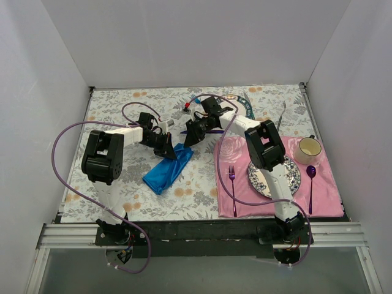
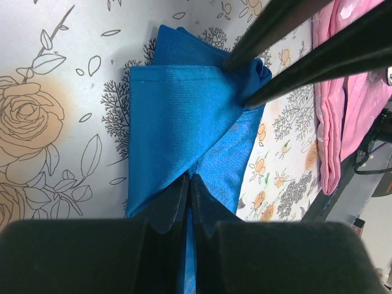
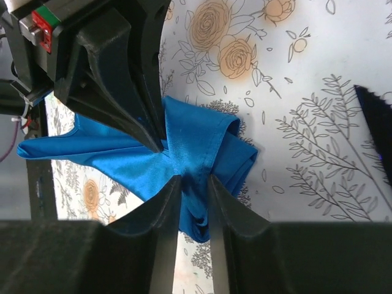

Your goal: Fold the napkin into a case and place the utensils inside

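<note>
Black jaws fill the bottom of each wrist view. On the left gripper (image 2: 188, 179) they are pressed together with a strip of blue cloth caught between them, so it is holding the napkin (image 2: 177, 122). The right gripper (image 3: 195, 179) works just beside it. Its jaws stand narrowly apart, astride a raised ridge of the same cloth, and nothing shows them clamped on it.

From above, the napkin lies on the bench (image 1: 122, 110) left of centre. It is a long, narrow, layered strip running diagonally, with both grippers at its far end. The layers overlap loosely and one corner bunches up where the right jaws meet it — not a tidy pouch yet.

I judge the folding to be well under way but unfinished. The cloth has been brought down to roughly case width, but its edges are uneven and no pocket opening shows. Nothing has been tucked inside. A dark toothed blade at the right edge of the right wrist view is probably the knife (image 3: 375, 122), lying on the bench apart from the cloth. The light-blue fork is too small to pick out with confidence.

Further right lies the pink placemat (image 1: 324, 190), carrying a plate (image 1: 293, 177), a cup (image 1: 309, 149), a magenta fork (image 1: 232, 177) and a spoon (image 1: 311, 174). All of them are well clear of the work. What remains is to finish and flatten the case, then fetch both utensils and slide them in.
</note>
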